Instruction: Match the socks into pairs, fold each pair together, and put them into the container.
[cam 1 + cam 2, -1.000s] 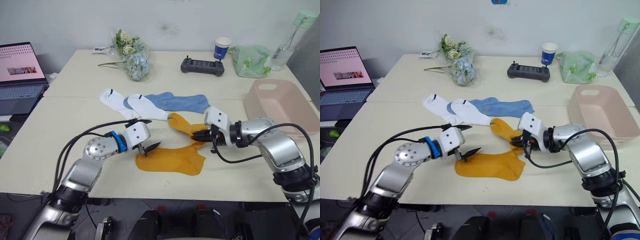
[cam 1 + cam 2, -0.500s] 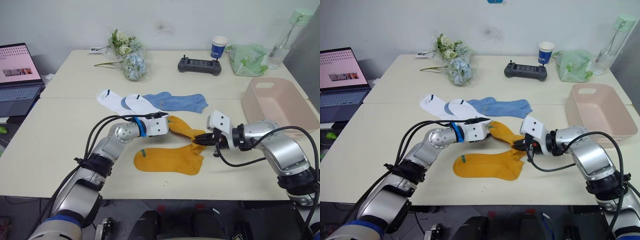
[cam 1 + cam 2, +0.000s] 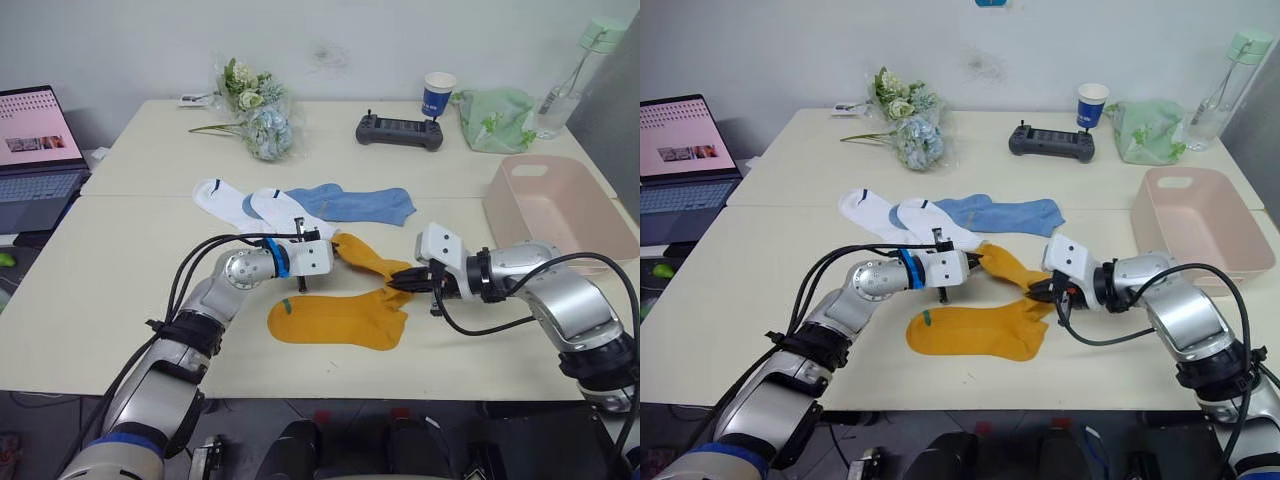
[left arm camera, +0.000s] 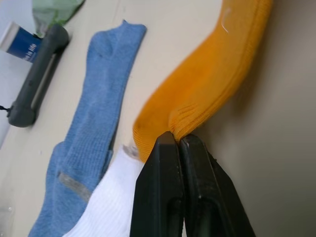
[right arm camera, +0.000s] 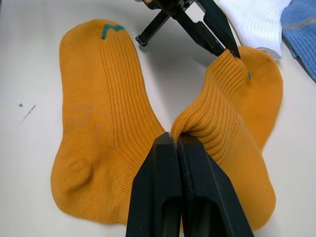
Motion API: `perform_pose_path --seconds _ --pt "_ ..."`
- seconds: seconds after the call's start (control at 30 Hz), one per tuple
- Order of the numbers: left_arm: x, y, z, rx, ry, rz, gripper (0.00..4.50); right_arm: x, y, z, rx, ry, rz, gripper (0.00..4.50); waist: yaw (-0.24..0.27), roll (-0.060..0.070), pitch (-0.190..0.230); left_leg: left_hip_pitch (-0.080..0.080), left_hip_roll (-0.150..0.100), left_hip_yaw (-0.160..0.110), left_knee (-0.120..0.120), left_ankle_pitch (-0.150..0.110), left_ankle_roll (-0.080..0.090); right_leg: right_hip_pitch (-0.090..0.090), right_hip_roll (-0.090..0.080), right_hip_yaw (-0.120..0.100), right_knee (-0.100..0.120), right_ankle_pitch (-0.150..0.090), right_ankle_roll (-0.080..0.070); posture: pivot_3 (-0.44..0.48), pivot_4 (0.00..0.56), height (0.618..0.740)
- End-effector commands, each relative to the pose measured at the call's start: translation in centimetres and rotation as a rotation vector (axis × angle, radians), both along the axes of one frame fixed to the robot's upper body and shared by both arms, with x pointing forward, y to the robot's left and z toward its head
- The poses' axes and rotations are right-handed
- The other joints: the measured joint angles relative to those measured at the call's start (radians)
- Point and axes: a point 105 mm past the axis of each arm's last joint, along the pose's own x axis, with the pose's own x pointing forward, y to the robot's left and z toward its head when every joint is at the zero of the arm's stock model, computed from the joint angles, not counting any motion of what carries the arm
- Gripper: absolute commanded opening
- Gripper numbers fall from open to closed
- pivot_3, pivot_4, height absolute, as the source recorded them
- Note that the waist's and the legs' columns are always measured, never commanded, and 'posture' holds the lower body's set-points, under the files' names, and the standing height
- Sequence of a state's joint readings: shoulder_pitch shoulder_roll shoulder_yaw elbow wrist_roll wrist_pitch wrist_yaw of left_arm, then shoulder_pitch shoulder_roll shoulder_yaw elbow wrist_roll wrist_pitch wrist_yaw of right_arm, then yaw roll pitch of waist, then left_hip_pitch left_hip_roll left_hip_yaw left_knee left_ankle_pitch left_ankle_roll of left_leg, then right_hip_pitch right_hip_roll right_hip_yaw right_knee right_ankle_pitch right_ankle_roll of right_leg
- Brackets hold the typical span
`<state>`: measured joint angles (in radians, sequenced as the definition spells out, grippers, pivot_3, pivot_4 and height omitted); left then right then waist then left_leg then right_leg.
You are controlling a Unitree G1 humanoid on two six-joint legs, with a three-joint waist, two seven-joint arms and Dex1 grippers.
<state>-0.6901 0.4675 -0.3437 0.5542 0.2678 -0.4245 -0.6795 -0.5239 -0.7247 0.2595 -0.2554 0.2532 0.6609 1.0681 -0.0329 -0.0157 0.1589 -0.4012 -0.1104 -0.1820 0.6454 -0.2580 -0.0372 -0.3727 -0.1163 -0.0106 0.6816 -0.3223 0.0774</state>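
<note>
Two mustard-orange socks are in the middle of the table. One orange sock lies flat, its green mark toward my left. The other orange sock is stretched between my hands. My left gripper is shut on its ribbed far edge. My right gripper is shut on a raised fold of it, just above the flat sock. Two white socks and the light blue socks overlap behind them. The pale pink container stands at the right.
Along the back of the table are a flower bunch, a black controller, a paper cup, a pale green bag and a bottle. A laptop sits at the far left.
My left gripper left the flat orange sock's end, went to the far end of the other orange sock and shut on it. The right gripper kept its hold.
</note>
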Motion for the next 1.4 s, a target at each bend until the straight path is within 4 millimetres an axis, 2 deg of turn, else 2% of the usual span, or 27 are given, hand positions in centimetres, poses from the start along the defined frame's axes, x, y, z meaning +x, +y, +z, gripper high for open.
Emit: perform_pose_path --seconds 0.03,0.17,0.23,0.4,0.5,0.63,0.8,0.93,1.17,1.27,1.4 --pt "-0.5 0.8 2.7 -0.051 -0.049 0.003 0.03 0.4 0.0 1.1 -0.029 -0.074 0.049 0.00 -0.003 0.000 0.000 0.000 0.000 0.000 0.000 0.000 0.000 0.000 0.000 0.000 0.000 0.000 0.000 0.000 0.150 0.740" --pt "-2.8 2.8 3.6 -0.045 -0.003 0.009 0.03 1.3 -0.7 1.7 -0.089 -0.176 0.093 0.00 -0.013 0.000 0.000 0.000 0.000 0.000 0.000 0.000 0.000 0.000 0.000 0.000 0.000 0.000 0.000 0.000 0.150 0.740" --pt "-4.8 3.7 3.8 -0.027 0.056 -0.005 0.03 0.7 -0.6 2.2 -0.080 -0.166 0.147 0.00 -0.015 0.000 0.000 0.000 0.001 0.000 0.000 0.000 0.000 0.000 0.000 0.000 0.000 0.000 0.000 0.000 0.150 0.740" --pt "-10.2 5.1 4.7 0.012 0.260 -0.064 0.03 -2.8 -0.7 3.0 -0.070 -0.019 0.318 0.00 -0.016 0.001 0.000 0.000 0.001 -0.001 -0.001 0.000 0.000 -0.001 0.000 0.001 0.000 0.000 0.000 0.000 0.150 0.740" --pt "-12.6 5.3 5.2 0.029 0.372 -0.099 0.03 -4.7 -0.6 3.4 -0.040 0.072 0.376 0.00 -0.010 0.001 0.000 0.000 0.001 -0.001 -0.001 0.000 0.000 0.001 0.000 0.000 -0.001 0.000 0.000 0.000 0.150 0.740" --pt "-16.8 4.8 5.0 -0.016 0.650 -0.141 0.03 -8.2 -0.4 2.7 -0.025 0.252 0.468 0.00 0.000 0.001 0.000 0.001 0.001 -0.001 -0.001 -0.001 0.001 0.001 0.001 0.000 -0.001 0.000 0.000 0.000 0.150 0.740" --pt "-18.8 4.9 2.9 -0.001 0.802 -0.112 0.03 -9.9 0.1 1.2 -0.023 0.335 0.487 0.00 0.000 0.001 0.000 0.001 0.002 0.000 -0.001 -0.001 0.001 0.002 0.001 0.000 -0.001 0.000 0.000 0.000 0.150 0.740" --pt "-17.6 5.4 1.7 -0.002 0.773 -0.044 0.03 -9.0 0.2 0.0 -0.037 0.323 0.458 0.00 0.003 0.001 0.000 0.001 0.002 0.000 -0.001 -0.001 0.001 0.003 0.001 0.000 -0.001 0.000 0.000 0.000 0.150 0.740" --pt "-13.8 7.0 0.8 0.045 0.692 0.038 0.03 -4.4 0.4 -1.1 -0.081 0.209 0.383 0.00 0.002 0.001 0.000 0.002 0.002 0.001 -0.001 -0.001 0.001 0.002 0.001 0.000 -0.001 0.000 0.000 0.000 0.150 0.740" --pt "-12.1 7.0 0.6 0.043 0.661 0.055 0.03 -2.6 0.6 -1.6 -0.096 0.168 0.352 0.00 0.003 0.001 0.000 0.001 0.001 0.000 -0.001 0.000 0.001 0.002 0.001 0.000 -0.002 0.000 0.000 0.000 0.150 0.740" --pt "-10.4 6.7 0.3 0.051 0.644 0.065 0.03 -1.2 1.1 -2.2 -0.098 0.141 0.335 0.00 0.001 0.001 0.000 0.001 0.001 0.000 -0.001 0.000 0.001 0.001 0.001 0.000 -0.002 0.000 0.000 0.000 0.150 0.740"
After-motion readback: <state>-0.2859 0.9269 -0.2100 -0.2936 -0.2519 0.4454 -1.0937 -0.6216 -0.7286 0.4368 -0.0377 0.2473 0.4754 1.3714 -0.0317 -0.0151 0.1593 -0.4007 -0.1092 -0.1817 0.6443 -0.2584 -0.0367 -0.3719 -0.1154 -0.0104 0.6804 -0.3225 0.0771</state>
